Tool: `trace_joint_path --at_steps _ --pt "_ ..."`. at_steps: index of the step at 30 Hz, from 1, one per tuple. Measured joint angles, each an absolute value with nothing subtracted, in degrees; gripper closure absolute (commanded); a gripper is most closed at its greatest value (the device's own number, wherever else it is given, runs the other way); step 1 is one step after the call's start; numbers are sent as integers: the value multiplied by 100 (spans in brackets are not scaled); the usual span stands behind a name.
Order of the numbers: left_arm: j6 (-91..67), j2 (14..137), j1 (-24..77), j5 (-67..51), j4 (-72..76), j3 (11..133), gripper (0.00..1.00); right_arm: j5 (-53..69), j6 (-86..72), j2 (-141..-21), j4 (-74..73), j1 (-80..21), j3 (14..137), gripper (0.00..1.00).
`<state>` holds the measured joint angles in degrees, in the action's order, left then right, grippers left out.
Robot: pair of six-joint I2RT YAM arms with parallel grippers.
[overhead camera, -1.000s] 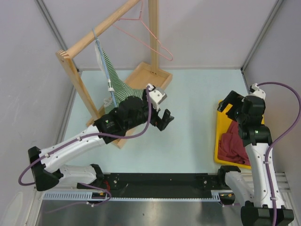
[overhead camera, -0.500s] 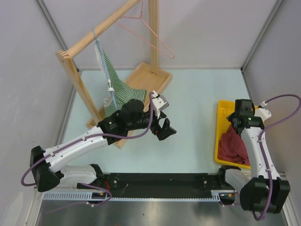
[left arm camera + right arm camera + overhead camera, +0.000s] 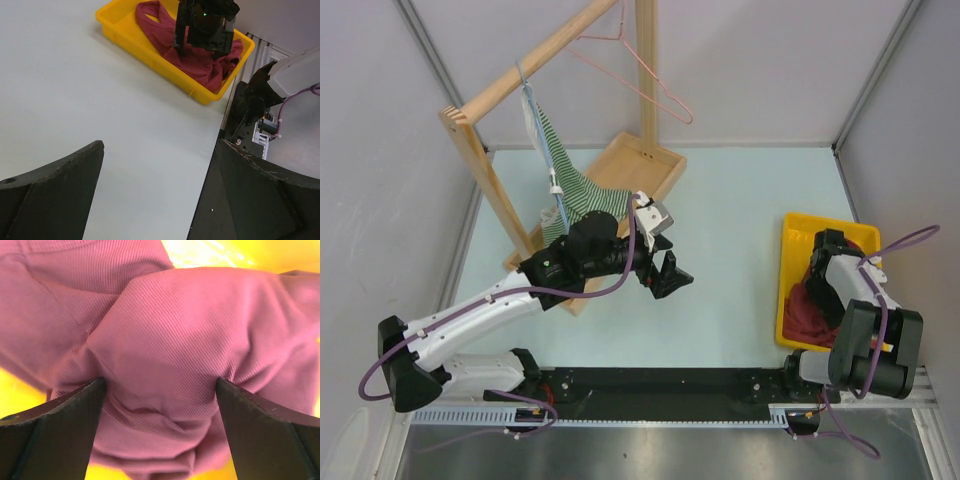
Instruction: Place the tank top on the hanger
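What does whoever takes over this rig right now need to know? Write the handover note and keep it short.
Left gripper: open, empty, above the table beside the wooden rack.
Right gripper: open, down in the yellow bin, fingers pressed into the tank top with a fold bunched between them; not closed on it.
Tank top: crumpled in the bin at the table's right side.
Hanger: bare, hooked on the rack at the back.
Done: right arm in place for the grab.
Left: close, lift the top out, thread it onto the hanger.
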<state>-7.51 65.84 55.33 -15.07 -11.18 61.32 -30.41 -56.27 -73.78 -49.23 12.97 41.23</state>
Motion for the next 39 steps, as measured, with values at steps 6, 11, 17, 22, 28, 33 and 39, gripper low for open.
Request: trace_joint_path --at_steps 6,11,17,22,28,33,39 --pt "-746 6584 5533 -1494 -1120 6132 1 -2816 -5594 -7728 -4176 1302 3964 100" --pt "-746 6584 5533 -1459 -1120 6132 0 -2530 -5317 -7463 -4001 1339 3913 100" --pt "-746 6584 5533 -1452 -1120 6132 1 -2324 -4886 -6038 -4189 1337 4086 100" --pt "-744 6584 5533 -1389 -1120 6132 1 -2215 -4353 -4890 -4278 1337 5046 100" --pt "-705 6584 5533 -1269 -1122 6132 1 -1247 -3684 -4668 -3979 1280 6121 100" --pt "-644 6528 5533 -1105 -1135 6132 1 -102 -3529 -4628 -3489 836 6528 100" --pt "-449 6311 5533 -598 -1201 6132 1 246 -3485 -4593 -3323 -191 6895 100"
